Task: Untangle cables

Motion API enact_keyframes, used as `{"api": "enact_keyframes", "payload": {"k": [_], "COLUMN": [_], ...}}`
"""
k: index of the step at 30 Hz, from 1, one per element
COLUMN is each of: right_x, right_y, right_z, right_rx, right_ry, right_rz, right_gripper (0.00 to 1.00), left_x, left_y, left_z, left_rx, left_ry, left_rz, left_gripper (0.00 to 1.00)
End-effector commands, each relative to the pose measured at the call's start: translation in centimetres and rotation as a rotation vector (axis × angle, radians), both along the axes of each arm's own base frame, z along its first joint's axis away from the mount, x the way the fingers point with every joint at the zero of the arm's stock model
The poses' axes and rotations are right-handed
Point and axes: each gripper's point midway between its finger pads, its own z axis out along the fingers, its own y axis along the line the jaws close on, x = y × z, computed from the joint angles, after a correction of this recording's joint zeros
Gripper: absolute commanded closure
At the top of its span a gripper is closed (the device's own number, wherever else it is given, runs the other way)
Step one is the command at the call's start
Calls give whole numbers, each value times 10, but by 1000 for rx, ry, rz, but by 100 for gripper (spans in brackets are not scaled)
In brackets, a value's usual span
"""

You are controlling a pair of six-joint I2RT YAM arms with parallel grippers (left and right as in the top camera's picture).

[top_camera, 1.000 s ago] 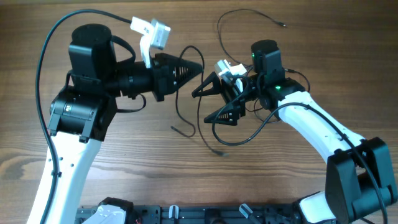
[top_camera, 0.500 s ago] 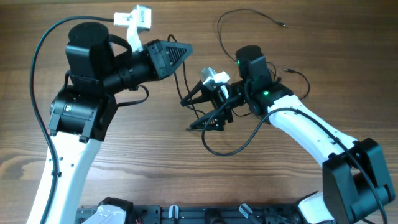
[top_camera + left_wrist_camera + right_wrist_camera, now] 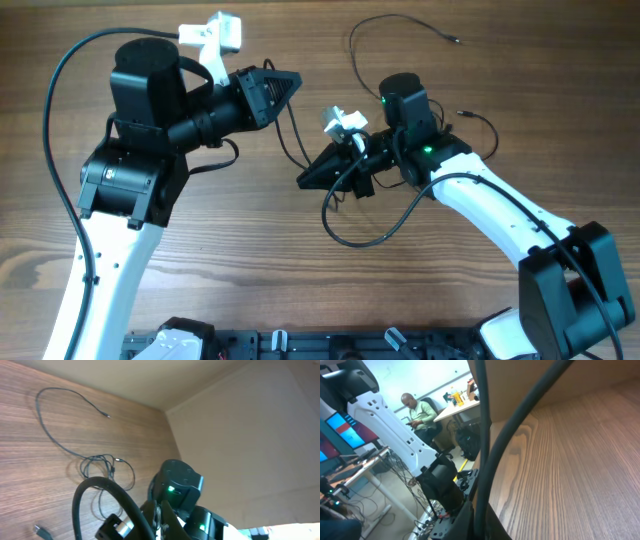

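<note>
Cables (image 3: 100, 464) thin, dark and limp, strewn over the wooden counter (image 3: 210, 270) between the two arms. One long strand curving away toward the far edge with a tiny metal plug at its end, the rest looped together under and beside the right gripper (image 3: 303, 181). Likely very light and floppy, with no stiffness to hold a shape. Prone to slipping through a loose pinch, and to tightening into a knot if tugged hard. Best taken on a free length just clear of a crossing, or close behind a plug, then drawn slowly away from the other grip.

Left gripper (image 3: 293, 80) raised, fingers pressed together, a strand running down from near the tips; held or merely passing behind, impossible to tell. Right gripper well above the counter, fingers likewise pressed together, pointing toward the left gripper; anything pinched between them not discernible. Neither wrist view of help on that.
</note>
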Motion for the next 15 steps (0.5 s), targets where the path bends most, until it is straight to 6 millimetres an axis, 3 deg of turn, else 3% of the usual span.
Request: {"api": "enact_keyframes", "payload": {"k": [1,2,5,8,12,15], "right_x": [-1,0,19,49,88,102], "right_y": [0,0,4,2,-19,-45], "right_z": [-5,-6,-20,-39,-56,-56], "right_rx": [-16,-19,-122,-234,-345,-396], "right_ry": [45,45,106,143,194,245], "right_rz": [3,-2,-131,-318,-562,-685], "right_gripper": [96,96,96,96,96,96], "left_x": [9,10,11,9,3,-6], "left_y": [11,14,25,35,59,78], "left_z": [-7,-10,-27,-43,-70,-90], "left_rx": [63,76,127,176,284,378], "left_ry": [-10,2,63,121,218,295], "left_rz": [79,98,159,209,312,385], "left_gripper": [94,84,34,0,0,0]}}
